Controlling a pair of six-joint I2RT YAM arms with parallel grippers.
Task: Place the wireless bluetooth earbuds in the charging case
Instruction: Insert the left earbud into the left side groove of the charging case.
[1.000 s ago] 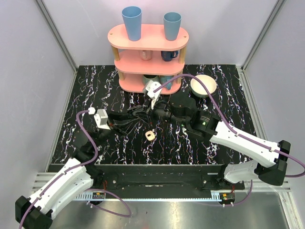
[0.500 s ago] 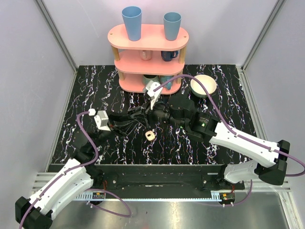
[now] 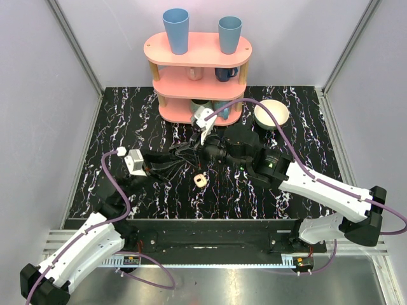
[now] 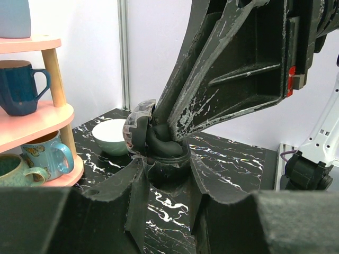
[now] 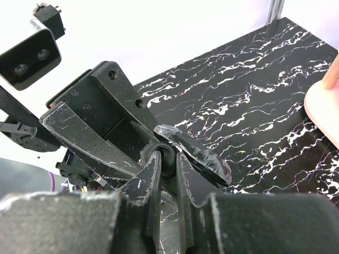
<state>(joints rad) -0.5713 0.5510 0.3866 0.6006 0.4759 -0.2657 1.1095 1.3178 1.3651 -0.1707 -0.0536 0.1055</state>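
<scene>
Frame centre: left pincer (image 4: pixel 165 177) is clamped on a dark round piece (image 4: pixel 159 147). Right pincer (image 5: pixel 165 165) flanks the same piece; grip indeterminate. Charging case (image 3: pixel 201 180) sits just below on the counter (image 3: pixel 127 121).

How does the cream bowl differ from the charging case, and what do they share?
The bowl is round and plainly larger; the charging case is far smaller. The bowl's inside is plain cream; the case shows a tan hollow. The bowl sits beside the pink shelf; the case lies nearer, mid-table. Both are pale and rest on the black marbled table.
</scene>
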